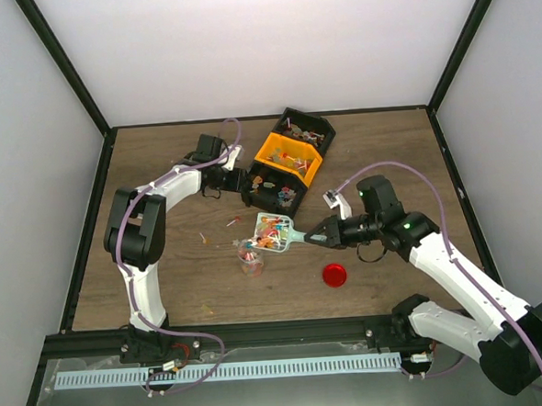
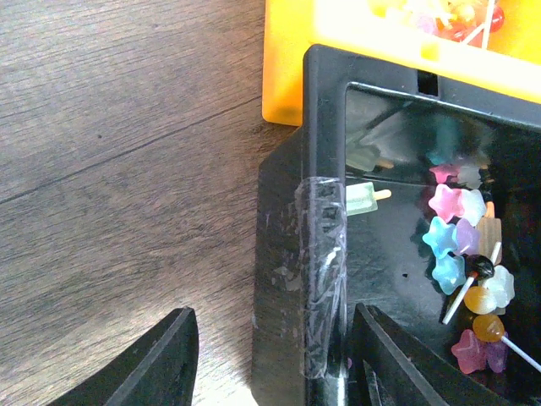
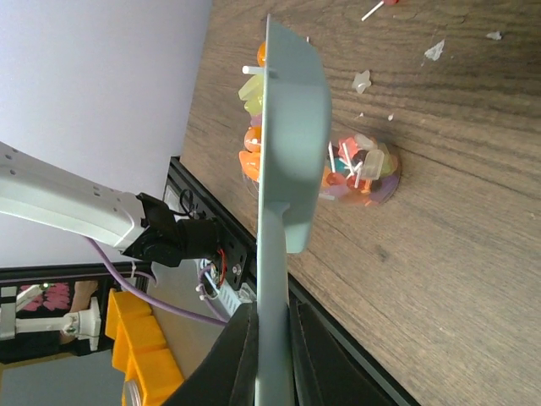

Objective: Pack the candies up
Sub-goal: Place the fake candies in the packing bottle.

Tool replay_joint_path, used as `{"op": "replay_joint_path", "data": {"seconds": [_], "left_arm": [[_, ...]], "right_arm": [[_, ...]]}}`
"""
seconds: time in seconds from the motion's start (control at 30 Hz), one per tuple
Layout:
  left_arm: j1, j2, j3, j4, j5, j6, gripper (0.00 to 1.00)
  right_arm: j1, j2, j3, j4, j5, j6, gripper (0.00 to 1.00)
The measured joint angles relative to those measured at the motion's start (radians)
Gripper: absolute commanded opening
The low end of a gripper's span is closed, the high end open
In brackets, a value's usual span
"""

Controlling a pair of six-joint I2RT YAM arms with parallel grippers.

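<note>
Teal scoop (image 1: 276,232): heaped with candies (image 1: 270,224), handle clamped in right gripper (image 1: 313,237), lip just beside part-filled jar (image 1: 251,260). Left gripper (image 1: 240,179): fingers apart, astride bin (image 2: 292,254) wall. Method: centre lip over jar mouth, tilt slowly, avoid spill.

Left arm (image 1: 145,275), right arm (image 1: 459,270): white links, black joints, purple cable (image 1: 379,167) along each (green light (image 1: 404,222) on right wrist). Left tool (image 2: 272,338), right tool (image 3: 275,355): black fingers.
</note>
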Motion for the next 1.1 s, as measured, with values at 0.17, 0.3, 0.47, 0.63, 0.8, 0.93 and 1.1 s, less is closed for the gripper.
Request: {"op": "replay_joint_path", "data": {"seconds": [0.17,0.3,0.47,0.63,0.8,0.93,1.1], "left_arm": [[0.001,0.0,0.0,-0.001,0.003,-0.001,0.52],[0.0,0.0,0.0,-0.002,0.003,-0.001,0.53],[0.0,0.0,0.0,-0.003,0.003,-0.001,0.54],[0.001,0.0,0.0,-0.003,0.002,-0.001,0.54],[0.001,0.0,0.0,-0.003,0.002,0.0,0.54],[0.001,0.0,0.0,-0.003,0.002,-0.001,0.54],[0.001,0.0,0.0,-0.003,0.002,0.0,0.54]], "right_arm": [[0.0,0.011,0.046,-0.051,0.019,-0.037,0.01],[0.0,0.024,0.063,-0.084,0.032,-0.061,0.01],[0.0,0.035,0.081,-0.122,0.041,-0.084,0.01],[0.0,0.039,0.102,-0.145,0.055,-0.101,0.01],[0.002,0.039,0.11,-0.164,0.06,-0.114,0.01],[0.01,0.039,0.115,-0.169,0.065,-0.122,0.01],[0.022,0.039,0.115,-0.169,0.067,-0.126,0.01]]}}
